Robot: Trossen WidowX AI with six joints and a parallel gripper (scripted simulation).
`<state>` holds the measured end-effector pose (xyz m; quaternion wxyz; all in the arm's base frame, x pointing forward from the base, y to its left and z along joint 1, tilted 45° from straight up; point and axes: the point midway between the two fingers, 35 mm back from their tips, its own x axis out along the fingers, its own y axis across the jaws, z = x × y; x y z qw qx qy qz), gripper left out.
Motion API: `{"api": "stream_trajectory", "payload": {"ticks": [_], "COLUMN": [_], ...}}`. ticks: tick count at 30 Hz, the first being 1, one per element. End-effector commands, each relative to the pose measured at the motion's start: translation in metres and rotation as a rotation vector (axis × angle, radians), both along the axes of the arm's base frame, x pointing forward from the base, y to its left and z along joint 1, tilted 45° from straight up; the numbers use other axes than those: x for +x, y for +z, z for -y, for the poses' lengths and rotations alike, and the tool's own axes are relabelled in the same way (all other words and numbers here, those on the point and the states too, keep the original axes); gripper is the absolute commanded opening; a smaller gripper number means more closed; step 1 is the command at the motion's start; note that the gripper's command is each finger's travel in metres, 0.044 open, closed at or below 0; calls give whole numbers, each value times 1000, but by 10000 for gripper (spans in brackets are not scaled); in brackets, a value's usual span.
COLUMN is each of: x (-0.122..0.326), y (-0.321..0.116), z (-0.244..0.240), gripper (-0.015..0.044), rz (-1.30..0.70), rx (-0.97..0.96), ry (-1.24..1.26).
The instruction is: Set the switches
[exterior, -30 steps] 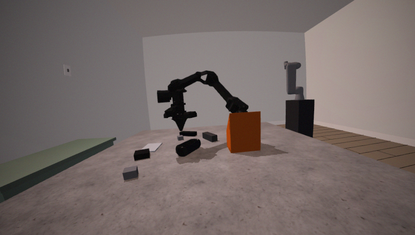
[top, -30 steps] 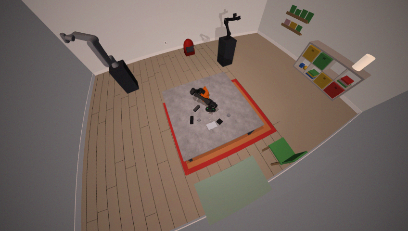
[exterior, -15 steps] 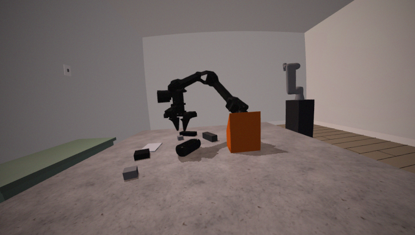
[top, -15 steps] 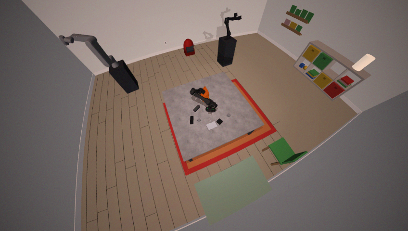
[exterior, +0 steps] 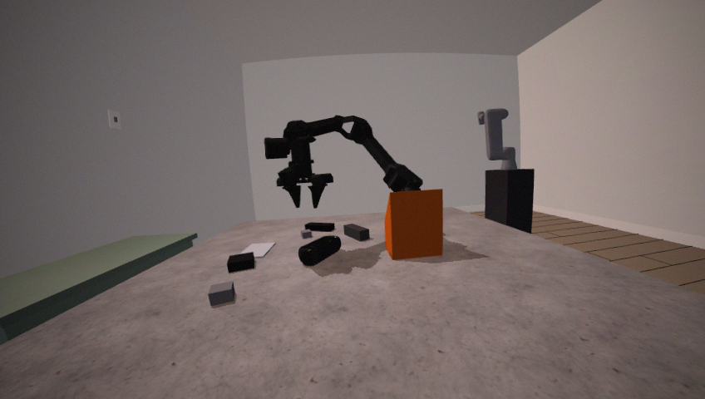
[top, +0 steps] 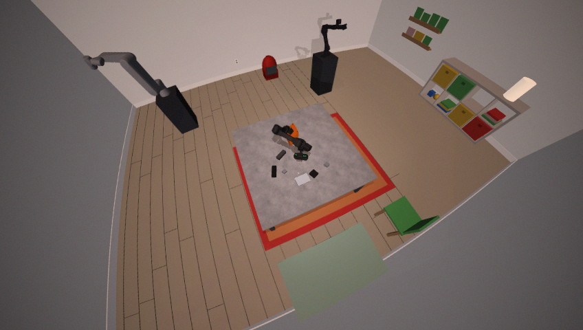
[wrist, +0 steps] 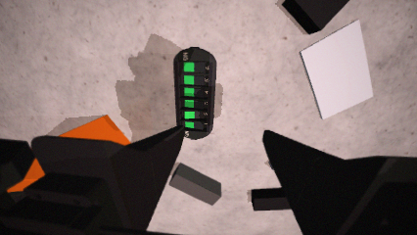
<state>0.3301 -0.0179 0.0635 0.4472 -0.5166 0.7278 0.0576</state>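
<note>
The dark grey controller unit lies on its base on the bench, switches up. In the wrist view its six green ends line the side marked ON. The green of switch 3 looks darker than that of switch 2; which ends are pressed down I cannot tell for certain. The label is hidden underneath. My gripper is open and empty, well above the bench. In the wrist view its left fingertip overlaps the unit's edge by switch 1, without contact.
A dark grey block, a black bar, a white plate, a black block and small grey blocks lie around. An orange block stands by the arm's base.
</note>
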Motion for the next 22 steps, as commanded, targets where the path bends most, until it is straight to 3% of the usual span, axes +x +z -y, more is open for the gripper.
{"api": "stream_trajectory", "payload": {"ticks": [1,9,22], "x": [-1,-1,-1], "y": [24,24,24], "z": [-25,-25,-25], "gripper": [204,0,0], "rz": [6,6,6], "rx": [3,3,3], "ry": [5,5,5]}}
